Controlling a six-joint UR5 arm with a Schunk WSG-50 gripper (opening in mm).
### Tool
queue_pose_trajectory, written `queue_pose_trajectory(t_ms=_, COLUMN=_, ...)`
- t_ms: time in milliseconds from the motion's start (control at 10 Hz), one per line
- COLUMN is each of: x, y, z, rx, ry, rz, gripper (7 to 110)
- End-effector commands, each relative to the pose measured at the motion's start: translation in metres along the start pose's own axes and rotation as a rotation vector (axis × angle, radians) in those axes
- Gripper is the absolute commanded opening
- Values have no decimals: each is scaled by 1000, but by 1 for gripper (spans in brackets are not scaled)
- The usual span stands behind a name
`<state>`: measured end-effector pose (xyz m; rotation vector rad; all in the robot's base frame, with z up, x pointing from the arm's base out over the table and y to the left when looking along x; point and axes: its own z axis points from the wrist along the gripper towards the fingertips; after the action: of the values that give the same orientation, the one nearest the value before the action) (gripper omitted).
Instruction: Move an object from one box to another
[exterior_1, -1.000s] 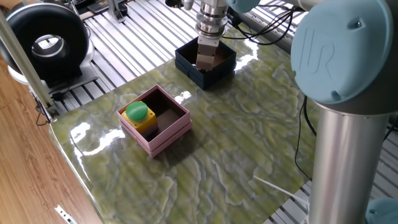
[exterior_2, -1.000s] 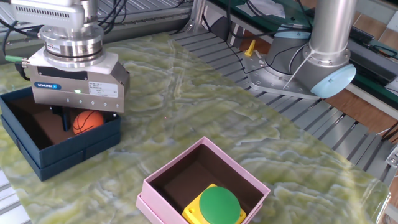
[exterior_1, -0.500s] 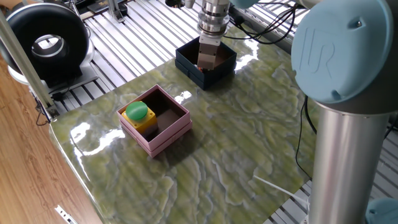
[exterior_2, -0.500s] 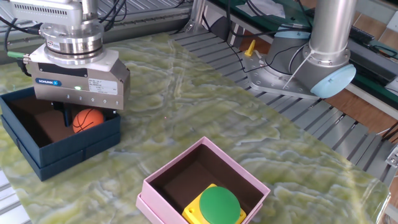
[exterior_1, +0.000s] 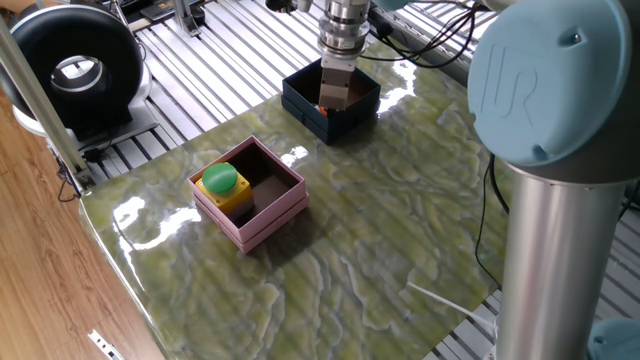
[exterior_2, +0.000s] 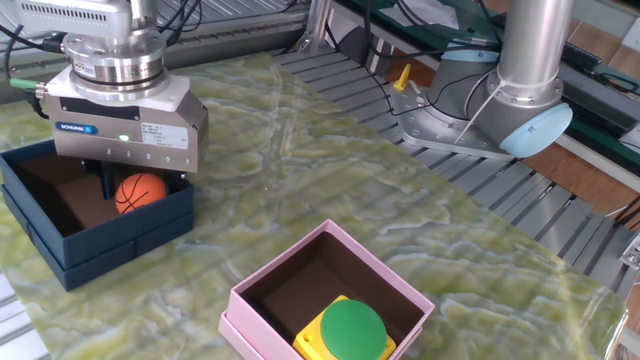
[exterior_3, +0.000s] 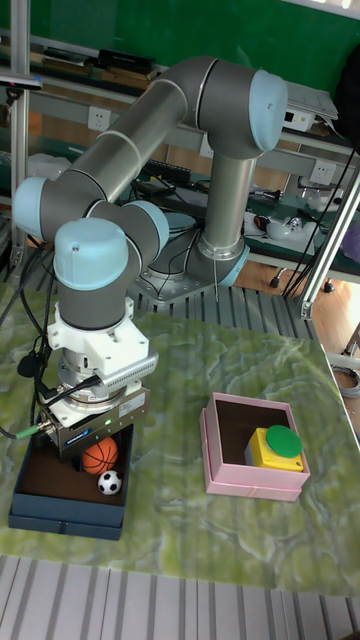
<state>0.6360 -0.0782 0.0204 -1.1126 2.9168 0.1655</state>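
The hand (exterior_2: 122, 183) is at the orange ball (exterior_2: 139, 192) inside the navy box (exterior_2: 95, 245), so lifting toward the pink box (exterior_2: 262, 290) is still to come.

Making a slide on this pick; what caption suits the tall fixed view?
Gripper over the navy box, at an orange ball; pink box waits alongside.

- Glossy green marbled tabletop (exterior_1: 380, 230) fills the frame's centre.
- Slatted grey metal bench (exterior_1: 230, 50) at upper left.
- Dark green wall (exterior_3: 120, 30) across the tall view's top.
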Motion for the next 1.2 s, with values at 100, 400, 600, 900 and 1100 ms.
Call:
queue_pose_trajectory(t_ms=100, x=-4, y=1, z=-2, rx=-10, ry=-14, rz=-16, gripper=22)
queue_pose_trajectory(t_ms=400, x=-2, y=-1, z=-2, rx=-3, ry=-8, rz=18, gripper=22)
queue_pose_trajectory(t_ms=600, x=-2, y=0, z=-3, rx=-7, ry=-9, rz=32, gripper=7)
queue_pose_trajectory(t_ms=900, x=-4, y=2, z=-7, rx=-13, ry=-18, rz=44, gripper=7)
queue_pose_trajectory(t_ms=1100, x=-4, y=5, z=-18, rx=-22, ry=-8, rz=47, gripper=7)
